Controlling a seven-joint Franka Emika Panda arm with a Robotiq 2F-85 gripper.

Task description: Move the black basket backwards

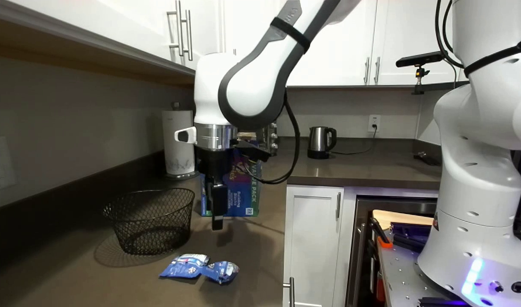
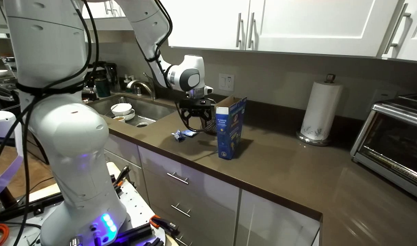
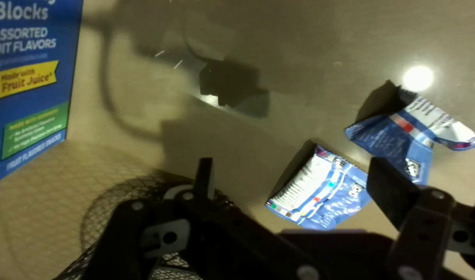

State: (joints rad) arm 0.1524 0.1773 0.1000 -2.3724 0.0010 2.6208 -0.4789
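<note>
The black basket point(image 1: 153, 221) is a round wire mesh bowl standing upright on the counter near the wall. In an exterior view it is mostly hidden behind my gripper and the blue box, with some mesh point(image 2: 211, 126) showing. In the wrist view the basket point(image 3: 116, 198) shows at the lower left, partly covered by a finger. My gripper point(image 1: 218, 219) points down, above the counter and beside the basket, apart from it. In the wrist view my gripper point(image 3: 290, 171) is wide open with nothing between its fingers. It also shows in an exterior view point(image 2: 195, 121).
A blue box point(image 1: 241, 187) stands upright just behind the gripper; it also shows in an exterior view point(image 2: 225, 133). Two blue-and-white packets point(image 3: 323, 190) lie on the counter below the gripper. A paper towel roll point(image 2: 320, 109), a toaster oven point(image 2: 396, 143) and a sink point(image 2: 160, 106) are farther off.
</note>
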